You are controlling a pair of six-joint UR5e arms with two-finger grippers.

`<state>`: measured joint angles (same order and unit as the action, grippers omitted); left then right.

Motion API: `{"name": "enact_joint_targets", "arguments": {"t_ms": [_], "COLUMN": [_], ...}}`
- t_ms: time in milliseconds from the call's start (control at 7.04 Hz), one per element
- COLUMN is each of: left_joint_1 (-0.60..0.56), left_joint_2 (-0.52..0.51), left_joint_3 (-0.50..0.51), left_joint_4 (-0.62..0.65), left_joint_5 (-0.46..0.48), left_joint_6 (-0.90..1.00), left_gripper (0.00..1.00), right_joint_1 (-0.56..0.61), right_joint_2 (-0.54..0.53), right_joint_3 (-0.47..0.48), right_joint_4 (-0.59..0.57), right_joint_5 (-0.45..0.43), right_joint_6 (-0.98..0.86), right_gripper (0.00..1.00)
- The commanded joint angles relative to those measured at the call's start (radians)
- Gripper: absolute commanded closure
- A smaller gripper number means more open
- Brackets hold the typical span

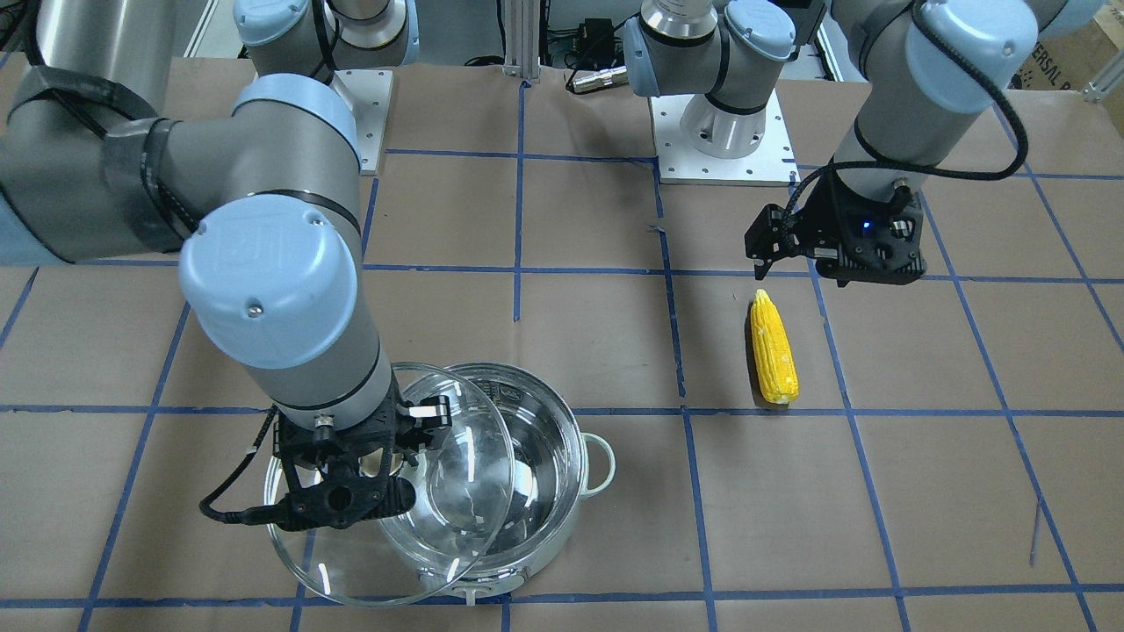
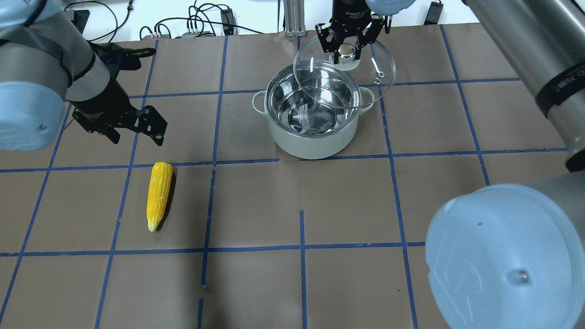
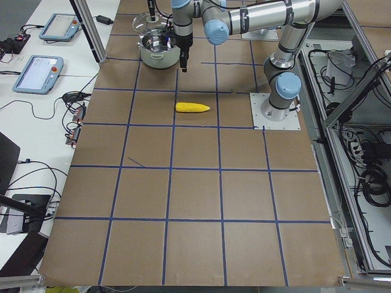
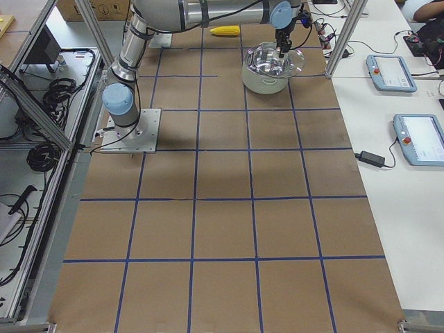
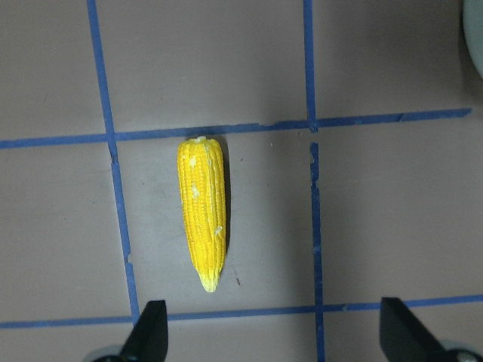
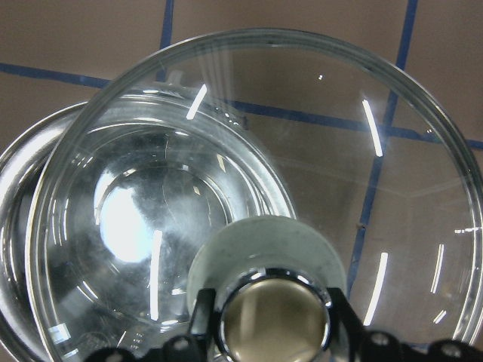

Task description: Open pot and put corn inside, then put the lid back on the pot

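The pot (image 2: pixel 311 144) stands open on the table, its steel inside empty; it also shows in the front view (image 1: pixel 566 518). My right gripper (image 2: pixel 346 54) is shut on the knob of the glass lid (image 2: pixel 320 82) and holds it off the pot, shifted toward the far right of the rim. In the right wrist view the lid (image 6: pixel 317 136) overlaps the pot rim (image 6: pixel 15 226). The corn (image 2: pixel 158 194) lies flat on the table on the left. My left gripper (image 5: pixel 275 332) is open above the corn (image 5: pixel 202 211), and touches nothing.
The table is covered in brown paper with a blue tape grid (image 2: pixel 301 249). The arm base plates (image 1: pixel 720 149) sit at the robot's edge. Cables and small devices (image 2: pixel 201 23) lie past the far edge.
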<state>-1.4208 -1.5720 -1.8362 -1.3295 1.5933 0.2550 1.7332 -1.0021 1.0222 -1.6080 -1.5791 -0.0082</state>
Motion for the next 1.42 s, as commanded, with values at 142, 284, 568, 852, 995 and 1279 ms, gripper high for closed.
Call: {"name": "enact_joint_targets", "arguments": {"t_ms": [142, 284, 568, 852, 995, 1279], "left_joint_1": [0.081, 0.092, 0.095, 0.105, 0.103, 0.103], "left_joint_2": [-0.075, -0.118, -0.198, -0.268, -0.275, -0.283], "left_joint_3": [-0.289, -0.311, -0.317, -0.317, -0.317, -0.314], "left_joint_4": [0.418, 0.478, 0.542, 0.618, 0.616, 0.604], "left_joint_5": [-0.001, -0.003, -0.001, -0.001, 0.001, -0.001], "left_joint_6": [0.122, 0.142, 0.165, 0.179, 0.185, 0.123], "left_gripper": [0.00, 0.00, 0.00, 0.02, 0.18, 0.66], "right_joint_1": [-0.078, -0.114, -0.159, -0.207, -0.228, -0.238], "right_joint_2": [0.008, 0.008, 0.007, 0.005, 0.005, 0.004], "right_joint_3": [-0.129, -0.145, -0.143, -0.146, -0.146, -0.148], "right_joint_4": [0.118, 0.137, 0.142, 0.140, 0.140, 0.148], "right_joint_5": [-0.027, -0.024, -0.022, -0.019, -0.018, -0.022], "right_joint_6": [-0.045, -0.103, -0.139, -0.157, -0.157, -0.156], "right_gripper": [0.95, 0.95, 0.95, 0.95, 0.95, 0.95]}}
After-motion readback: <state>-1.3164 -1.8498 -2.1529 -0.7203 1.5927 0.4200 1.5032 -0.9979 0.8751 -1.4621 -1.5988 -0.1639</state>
